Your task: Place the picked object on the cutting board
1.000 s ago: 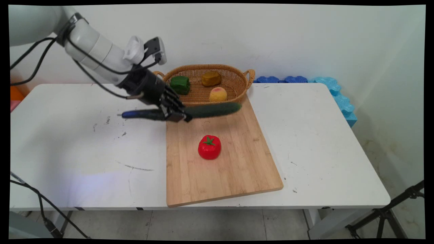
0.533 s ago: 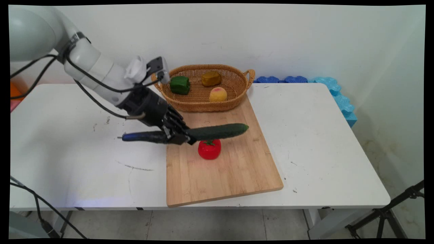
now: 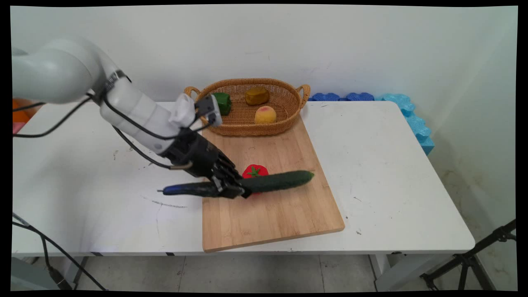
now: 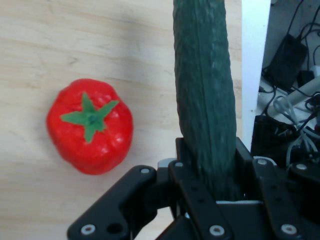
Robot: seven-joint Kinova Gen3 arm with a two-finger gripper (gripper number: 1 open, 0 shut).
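Observation:
My gripper [image 3: 235,190] is shut on a long dark green cucumber [image 3: 280,181], held level just above the wooden cutting board [image 3: 272,218]. The cucumber's right end points to the right; its other end sticks out left of the gripper over the table. A red tomato [image 3: 255,170] sits on the board right behind the cucumber, which partly hides it. In the hand view the cucumber [image 4: 205,90] runs up from between the fingers of the gripper [image 4: 212,155], with the tomato [image 4: 90,125] beside it on the board [image 4: 40,50].
A wicker basket [image 3: 247,81] stands at the board's far end, holding a green pepper [image 3: 224,101], a brownish-yellow item [image 3: 257,95] and a peach [image 3: 265,114]. Blue foam pieces [image 3: 408,111] line the table's far right corner. A black stand [image 3: 474,258] is at the lower right.
The arm has carried the cucumber from near the basket down and toward the table's near side. It now hangs low over the board in front of the tomato.

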